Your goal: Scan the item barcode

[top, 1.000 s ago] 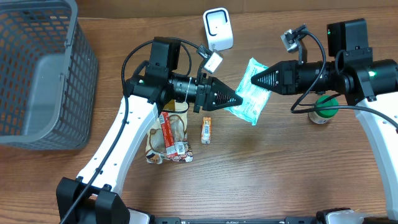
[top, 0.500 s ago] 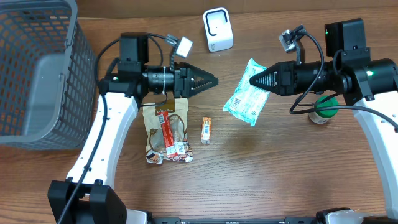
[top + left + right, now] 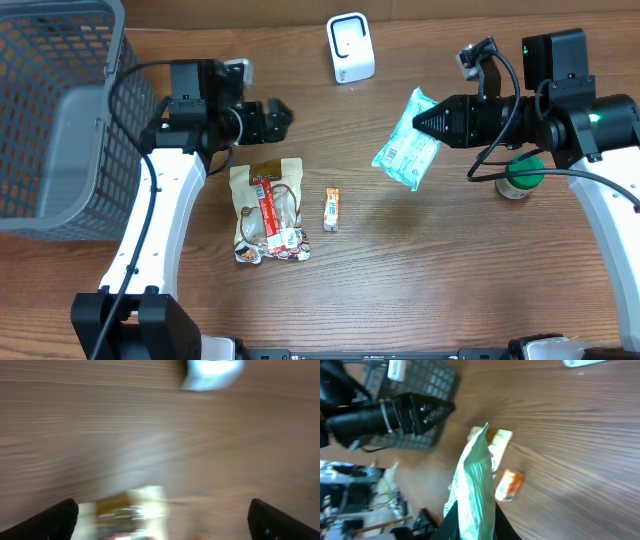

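A mint-green packet (image 3: 408,152) hangs above the table right of centre, pinched at its top corner by my right gripper (image 3: 422,121), which is shut on it. In the right wrist view the packet (image 3: 475,480) stands edge-on between the two dark fingers (image 3: 449,524). The white scanner (image 3: 350,46) stands at the back centre, apart from the packet. My left gripper (image 3: 281,115) is open and holds nothing, well left of the packet. The left wrist view is blurred, with its fingertips (image 3: 59,519) spread wide over the table.
A grey mesh basket (image 3: 60,120) fills the far left. A tan snack bag (image 3: 268,210) and a small orange packet (image 3: 332,209) lie below my left gripper. A green-lidded jar (image 3: 520,181) stands under the right arm.
My left gripper let go of the mint-green packet, opened wide and drew back to the left. The right gripper kept the packet, which shifted slightly up and to the right.
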`<state>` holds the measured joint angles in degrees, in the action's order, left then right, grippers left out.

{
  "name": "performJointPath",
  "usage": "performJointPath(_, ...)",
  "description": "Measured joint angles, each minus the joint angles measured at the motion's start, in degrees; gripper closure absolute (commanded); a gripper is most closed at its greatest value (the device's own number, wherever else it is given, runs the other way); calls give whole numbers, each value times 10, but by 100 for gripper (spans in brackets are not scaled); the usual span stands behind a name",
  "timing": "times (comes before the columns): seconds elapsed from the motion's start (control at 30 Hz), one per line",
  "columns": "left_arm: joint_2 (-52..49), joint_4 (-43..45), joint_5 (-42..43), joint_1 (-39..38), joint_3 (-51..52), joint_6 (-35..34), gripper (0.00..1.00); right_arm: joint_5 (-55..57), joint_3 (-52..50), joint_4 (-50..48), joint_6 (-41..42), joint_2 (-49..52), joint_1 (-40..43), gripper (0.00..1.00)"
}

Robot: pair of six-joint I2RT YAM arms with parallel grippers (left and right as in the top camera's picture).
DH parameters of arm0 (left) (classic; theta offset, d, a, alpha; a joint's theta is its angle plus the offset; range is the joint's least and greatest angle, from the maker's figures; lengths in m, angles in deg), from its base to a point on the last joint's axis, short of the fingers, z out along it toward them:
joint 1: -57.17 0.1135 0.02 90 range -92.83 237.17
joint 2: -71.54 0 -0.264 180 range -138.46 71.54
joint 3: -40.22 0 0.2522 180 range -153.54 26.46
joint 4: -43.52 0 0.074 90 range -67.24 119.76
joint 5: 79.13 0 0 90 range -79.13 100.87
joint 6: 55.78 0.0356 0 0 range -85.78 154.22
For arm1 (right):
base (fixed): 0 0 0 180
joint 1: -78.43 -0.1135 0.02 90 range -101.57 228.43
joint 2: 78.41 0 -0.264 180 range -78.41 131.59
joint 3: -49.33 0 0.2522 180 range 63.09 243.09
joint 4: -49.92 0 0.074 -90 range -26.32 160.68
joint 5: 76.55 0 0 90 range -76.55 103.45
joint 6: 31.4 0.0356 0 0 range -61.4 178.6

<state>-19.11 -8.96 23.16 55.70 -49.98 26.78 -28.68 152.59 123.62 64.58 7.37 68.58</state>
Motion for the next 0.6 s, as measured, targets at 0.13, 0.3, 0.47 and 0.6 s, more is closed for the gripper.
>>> performJointPath(0.13, 0, -1, -136, 0, 0, 0, 0, 28, 0, -5, 0, 0, 0, 96)
performJointPath(0.3, 0, -1, -206, 0, 0, 0, 0, 82, 0, -37, 0, 0, -9, 97)
performJointPath(0.47, 0, -2, -227, 0, 0, 0, 0, 153, 0, -116, 0, 0, -39, 97)
performJointPath(0.6, 0, -3, -235, 0, 0, 0, 0, 200, 23, -118, -1, 8, -51, 97)
